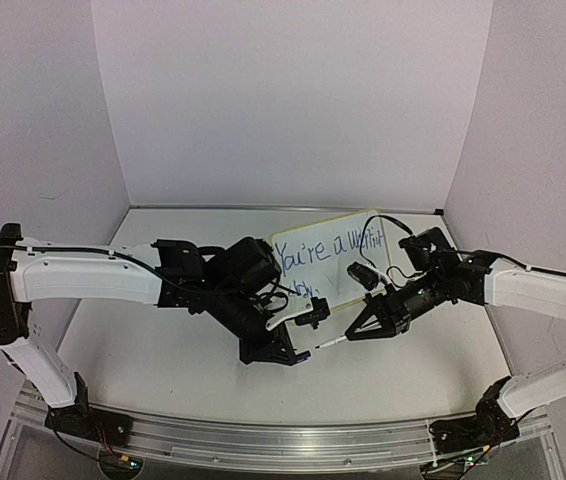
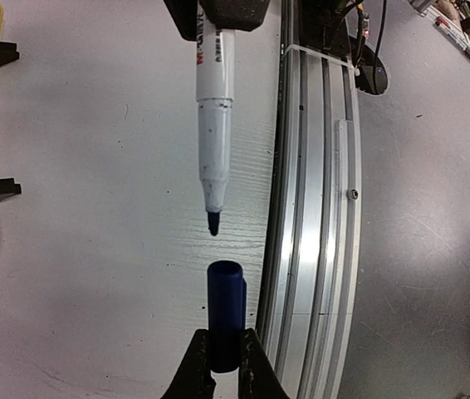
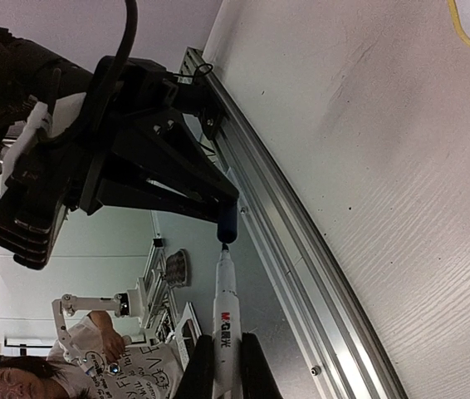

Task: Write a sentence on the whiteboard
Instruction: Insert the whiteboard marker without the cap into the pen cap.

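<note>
The cap (image 2: 225, 316) is pinched at its closed end by the left fingers (image 2: 195, 370), with its mouth turned toward the marker (image 2: 214, 125). The marker is clamped around its barrel by the right fingers (image 3: 197, 370). The nib is held in line with the cap's mouth and just apart from it, over the near part of the table (image 2: 94, 249). This alignment is judged to serve recapping: each part is gripped at its far end so that the joining ends are left free.

The whiteboard (image 1: 348, 272) is set at the back of the table, beyond both arms, and is touched by neither; whether it lies flat or is propped cannot be told. The sentence (image 1: 328, 248) is already on it.

Counted:
- one marker
- one cap
- one whiteboard
- two black feet (image 2: 2, 189)
- two lines of blue writing, the second much shorter
</note>
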Controlling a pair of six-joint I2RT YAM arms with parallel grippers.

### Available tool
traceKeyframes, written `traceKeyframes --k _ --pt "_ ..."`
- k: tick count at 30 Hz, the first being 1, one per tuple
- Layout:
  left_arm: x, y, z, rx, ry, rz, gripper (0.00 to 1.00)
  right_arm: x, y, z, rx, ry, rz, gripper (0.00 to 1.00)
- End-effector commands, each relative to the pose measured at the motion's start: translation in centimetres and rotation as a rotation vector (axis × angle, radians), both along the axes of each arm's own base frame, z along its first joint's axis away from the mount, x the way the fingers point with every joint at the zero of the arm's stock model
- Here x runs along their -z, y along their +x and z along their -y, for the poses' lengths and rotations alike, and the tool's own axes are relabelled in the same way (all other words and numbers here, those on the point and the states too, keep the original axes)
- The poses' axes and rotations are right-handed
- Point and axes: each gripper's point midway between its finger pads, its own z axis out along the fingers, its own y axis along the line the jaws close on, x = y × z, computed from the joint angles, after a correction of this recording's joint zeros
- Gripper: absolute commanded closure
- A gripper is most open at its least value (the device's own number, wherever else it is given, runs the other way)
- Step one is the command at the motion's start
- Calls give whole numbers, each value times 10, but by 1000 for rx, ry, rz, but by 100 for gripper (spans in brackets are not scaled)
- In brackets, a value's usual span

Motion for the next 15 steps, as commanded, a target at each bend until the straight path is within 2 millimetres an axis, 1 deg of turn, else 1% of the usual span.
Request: traceKeyframes --k 1,15 --pt "-20 -1 15 16 -64 1 100 -10 4 -6 -4 28 43 100" --pt "-22 1 18 11 -74 -2 100 -6 1 -7 -7 20 33 100"
